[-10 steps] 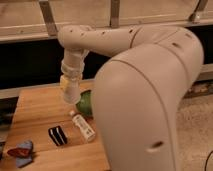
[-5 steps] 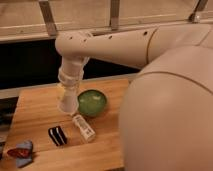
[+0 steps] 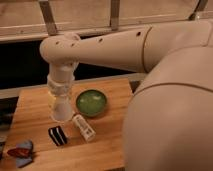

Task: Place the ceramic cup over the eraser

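Note:
My gripper (image 3: 61,102) hangs from the wrist at the left of the wooden table (image 3: 35,107), pointing down. It is shut on the ceramic cup (image 3: 61,111), a small white tapered shape that is wider at the bottom and hangs well above the tabletop. The eraser (image 3: 58,135), a small black block with white stripes, lies on the table just in front of and below the cup, apart from it.
A green bowl (image 3: 91,102) sits just right of the gripper. A slim white labelled bottle (image 3: 84,127) lies right of the eraser. Blue-and-red flat pieces (image 3: 20,152) lie at the front left corner. My own arm and body fill the right side.
The gripper with the cup has come forward, closer to the eraser. The green bowl, partly hidden a second ago, now shows fully.

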You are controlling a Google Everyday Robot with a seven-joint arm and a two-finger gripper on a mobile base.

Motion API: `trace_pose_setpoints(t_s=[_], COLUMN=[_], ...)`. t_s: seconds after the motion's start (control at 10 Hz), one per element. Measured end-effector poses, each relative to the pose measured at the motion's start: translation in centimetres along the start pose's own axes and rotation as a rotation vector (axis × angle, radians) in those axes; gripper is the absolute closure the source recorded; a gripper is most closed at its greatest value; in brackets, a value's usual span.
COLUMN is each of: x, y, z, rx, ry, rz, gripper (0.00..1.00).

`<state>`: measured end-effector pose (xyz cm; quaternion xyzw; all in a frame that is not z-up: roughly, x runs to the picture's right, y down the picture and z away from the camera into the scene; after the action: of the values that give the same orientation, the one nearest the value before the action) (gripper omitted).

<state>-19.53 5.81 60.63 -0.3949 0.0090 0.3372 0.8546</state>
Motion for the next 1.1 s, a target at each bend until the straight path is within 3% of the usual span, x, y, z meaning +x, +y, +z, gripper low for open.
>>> trace_pose_setpoints(t_s=[0.4,0.5,1.1], x=[0.8,1.1,1.1], y=[2.5,2.8,2.8], z=[0.2,0.4,0.4], rx=[-0.001,-0.015,-0.018], ry=[0.052,0.049,0.046], rz=[-0.001,0.004,-0.001], gripper=[1.00,1.00,1.00])
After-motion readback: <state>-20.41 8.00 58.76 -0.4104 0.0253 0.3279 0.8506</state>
